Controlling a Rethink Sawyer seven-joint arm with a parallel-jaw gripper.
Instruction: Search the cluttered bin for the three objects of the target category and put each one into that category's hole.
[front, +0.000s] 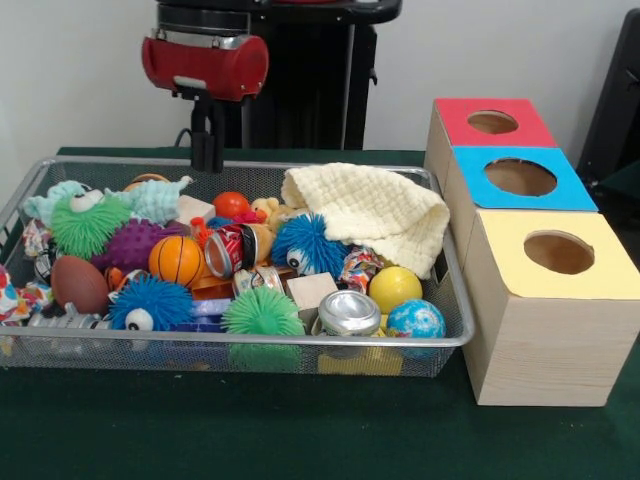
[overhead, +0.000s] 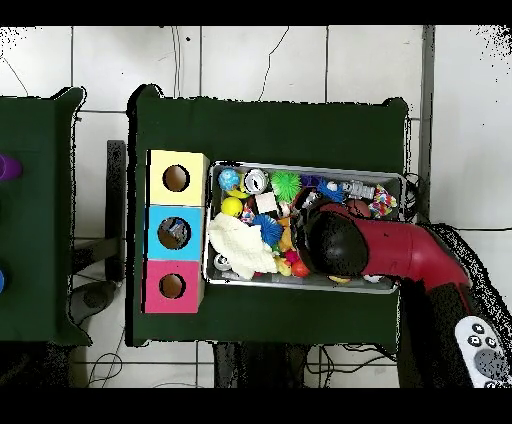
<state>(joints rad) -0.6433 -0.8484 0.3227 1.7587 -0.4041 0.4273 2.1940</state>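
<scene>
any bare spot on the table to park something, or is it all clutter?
Free: the green tablecloth strip in front of the wire bin, reaching to the yellow-topped box. Crowded: the bin is packed, its right part under a cream cloth. The hand hangs over the bin.

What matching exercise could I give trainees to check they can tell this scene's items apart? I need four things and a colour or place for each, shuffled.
Things:
1. Cloth
2. Basketball
3. Crushed can
4. Box nearest the camera in the front view

Colour or place:
A. Yellow top with a round hole
B. Orange with black lines, left half of the bin
C. Cream, draped at the bin's back right corner
D. Silver, at the bin's front edge beside the globe ball

Pairs: 1-C, 2-B, 3-D, 4-A
</scene>
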